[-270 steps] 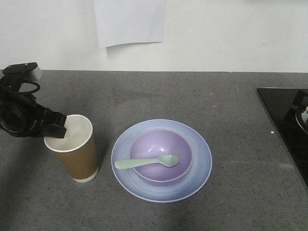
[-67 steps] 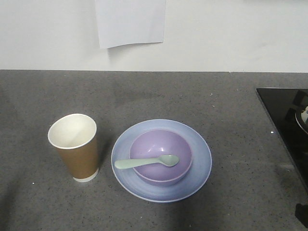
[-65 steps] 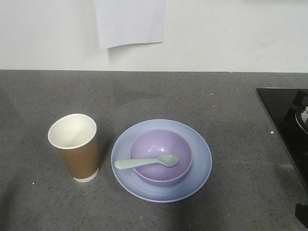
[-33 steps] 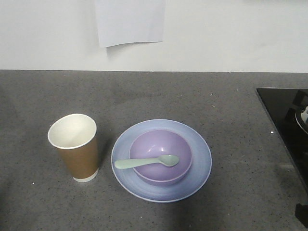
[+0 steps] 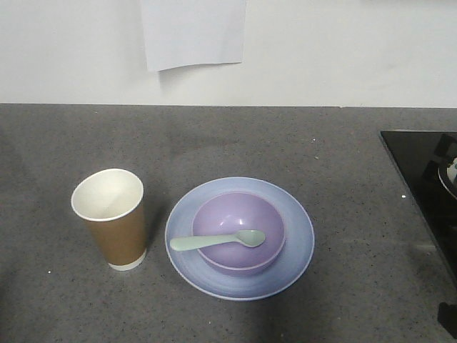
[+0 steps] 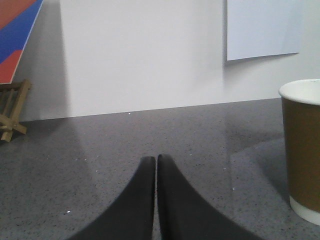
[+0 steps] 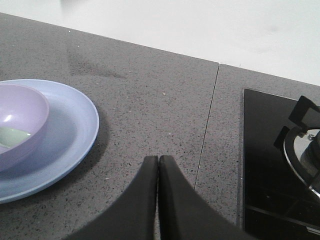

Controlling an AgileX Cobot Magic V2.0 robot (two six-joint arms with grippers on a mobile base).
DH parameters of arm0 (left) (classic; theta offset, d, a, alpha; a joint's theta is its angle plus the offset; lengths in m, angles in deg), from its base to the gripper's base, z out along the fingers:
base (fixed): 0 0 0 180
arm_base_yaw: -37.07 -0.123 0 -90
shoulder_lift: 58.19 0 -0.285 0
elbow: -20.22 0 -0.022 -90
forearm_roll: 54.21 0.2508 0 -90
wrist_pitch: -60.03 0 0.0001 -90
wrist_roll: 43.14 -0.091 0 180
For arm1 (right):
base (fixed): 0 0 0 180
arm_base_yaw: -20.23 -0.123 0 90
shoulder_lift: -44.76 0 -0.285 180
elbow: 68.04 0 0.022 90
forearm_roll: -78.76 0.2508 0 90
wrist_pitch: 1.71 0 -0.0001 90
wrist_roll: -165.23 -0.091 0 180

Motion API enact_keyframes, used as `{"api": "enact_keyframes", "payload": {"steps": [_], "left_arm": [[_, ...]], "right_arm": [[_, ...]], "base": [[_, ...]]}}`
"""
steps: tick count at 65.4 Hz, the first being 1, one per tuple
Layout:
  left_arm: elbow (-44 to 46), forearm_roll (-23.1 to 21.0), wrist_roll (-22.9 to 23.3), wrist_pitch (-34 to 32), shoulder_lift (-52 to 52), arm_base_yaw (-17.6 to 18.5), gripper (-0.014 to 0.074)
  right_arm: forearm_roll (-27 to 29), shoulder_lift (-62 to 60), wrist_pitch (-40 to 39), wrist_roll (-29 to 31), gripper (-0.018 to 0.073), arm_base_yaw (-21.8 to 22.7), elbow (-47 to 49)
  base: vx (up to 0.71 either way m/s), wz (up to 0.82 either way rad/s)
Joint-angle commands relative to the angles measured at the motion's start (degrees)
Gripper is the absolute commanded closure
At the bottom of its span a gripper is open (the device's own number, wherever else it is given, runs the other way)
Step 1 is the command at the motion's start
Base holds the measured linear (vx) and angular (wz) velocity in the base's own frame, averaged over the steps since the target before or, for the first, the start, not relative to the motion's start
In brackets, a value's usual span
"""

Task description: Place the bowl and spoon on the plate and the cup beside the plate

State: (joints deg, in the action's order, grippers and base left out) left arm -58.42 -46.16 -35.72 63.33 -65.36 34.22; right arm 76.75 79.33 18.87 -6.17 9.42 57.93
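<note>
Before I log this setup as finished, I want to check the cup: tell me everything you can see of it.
The cup is a tall brown paper cup, white inside, with a white band at its base. It looks empty and stands upright on the grey counter, left of the plate, with a gap between them. Nothing touches it; the left tool is shut and apart from it.

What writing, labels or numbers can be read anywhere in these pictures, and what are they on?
None can be read.
The sheet of paper on the wall shows blank.
The cup has plain brown sides and a white base band, with no print visible.
The plate, bowl and spoon carry no marks.
The red and blue panel in the left wrist view shows only colour shapes, no letters.
</note>
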Motion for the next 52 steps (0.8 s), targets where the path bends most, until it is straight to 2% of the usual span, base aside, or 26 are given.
{"api": "enact_keyframes", "payload": {"steps": [1, 52], "left_arm": [[-1.5, 0.2, 1.0, -4.2, -0.2, 0.1, 0.0603], [-1.5, 0.2, 1.0, -4.2, -0.2, 0.1, 0.0603]], "right_arm": [[-0.2, 0.2, -4.1, 0.0, 0.0564, 0.4, 1.6], [-0.1, 0.2, -4.1, 0.0, 0.0564, 0.4, 1.6]], "base": [[0.00, 0.00], [0.00, 0.00]]}}
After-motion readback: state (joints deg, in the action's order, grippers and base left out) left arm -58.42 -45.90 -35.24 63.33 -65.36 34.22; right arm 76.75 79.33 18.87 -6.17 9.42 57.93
